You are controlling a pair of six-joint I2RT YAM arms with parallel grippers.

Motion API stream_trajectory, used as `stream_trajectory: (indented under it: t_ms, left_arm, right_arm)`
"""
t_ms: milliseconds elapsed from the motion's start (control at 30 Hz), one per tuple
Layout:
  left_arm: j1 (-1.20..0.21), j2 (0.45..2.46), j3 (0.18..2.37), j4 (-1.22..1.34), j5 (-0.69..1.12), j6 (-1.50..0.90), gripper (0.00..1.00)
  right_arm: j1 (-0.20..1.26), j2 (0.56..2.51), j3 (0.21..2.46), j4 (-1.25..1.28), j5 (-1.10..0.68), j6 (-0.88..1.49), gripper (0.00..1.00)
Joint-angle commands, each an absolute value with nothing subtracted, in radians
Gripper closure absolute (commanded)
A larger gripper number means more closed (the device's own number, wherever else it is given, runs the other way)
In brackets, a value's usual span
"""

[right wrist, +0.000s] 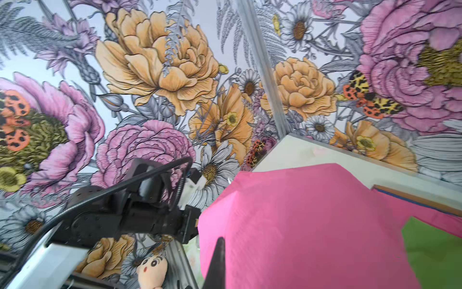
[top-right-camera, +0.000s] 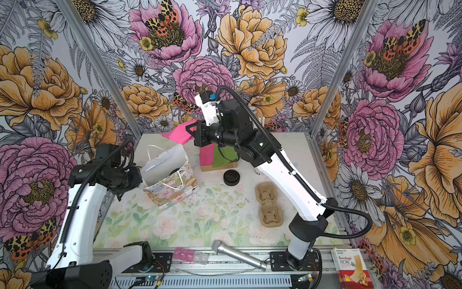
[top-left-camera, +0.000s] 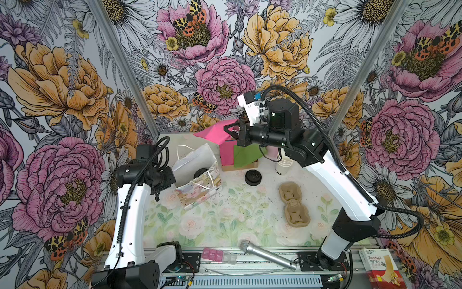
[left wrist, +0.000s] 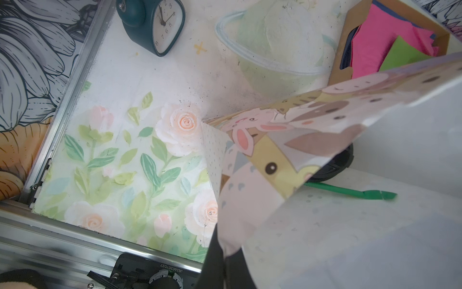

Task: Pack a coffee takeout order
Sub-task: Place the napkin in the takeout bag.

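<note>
My right gripper [top-left-camera: 226, 130] is shut on a bright pink napkin [top-left-camera: 212, 134], which hangs in the air above the napkin box at the back; in the right wrist view the napkin [right wrist: 312, 225] drapes over the fingertip [right wrist: 220, 246]. My left gripper [top-left-camera: 172, 179] is shut on the rim of the patterned gift bag [top-left-camera: 200, 185], holding its mouth open [left wrist: 287, 140]. One black lid [top-left-camera: 253, 177] sits on the table, and another black lid [left wrist: 336, 166] lies inside the bag beside a green stirrer [left wrist: 350, 192]. White paper cups [top-left-camera: 283, 164] stand stacked, partly hidden by the right arm.
A brown box holds more pink napkins and a green napkin [top-left-camera: 246, 155]. A pulp two-cup carrier [top-left-camera: 293, 205] lies at right centre. A microphone [top-left-camera: 267, 255], a pink pill case [top-left-camera: 212, 254] and a bandage box [top-left-camera: 380, 269] sit along the front rail. A teal clock [left wrist: 155, 25] stands far left.
</note>
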State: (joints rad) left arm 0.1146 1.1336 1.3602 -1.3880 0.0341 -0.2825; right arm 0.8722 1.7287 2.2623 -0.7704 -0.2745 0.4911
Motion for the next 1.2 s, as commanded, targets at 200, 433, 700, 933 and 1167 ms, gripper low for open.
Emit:
stream_trajectory:
  t_ms: [200, 433, 700, 933, 1167]
  left_arm:
    - [0.103, 1.137, 1.372, -1.364, 0.074, -0.293, 0.99]
    - [0.091, 1.133, 1.364, -1.355, 0.079, -0.298, 0.99]
    - [0.086, 1.123, 1.362, -1.353, 0.084, -0.297, 0.98]
    - [0.084, 1.118, 1.357, -1.351, 0.084, -0.295, 0.98]
    - [0.084, 1.108, 1.345, -1.348, 0.083, -0.296, 0.98]
  right_arm:
    - [0.978, 1.851, 2.319, -0.859, -0.354, 0.586, 1.00]
    - [0.981, 1.962, 2.375, -0.861, -0.356, 0.663, 1.00]
    - [0.979, 2.060, 2.410, -0.902, -0.296, 0.672, 1.00]
    - [0.981, 2.135, 2.442, -0.968, -0.265, 0.676, 1.00]
    - [0.984, 2.243, 2.525, -0.987, -0.260, 0.691, 1.00]
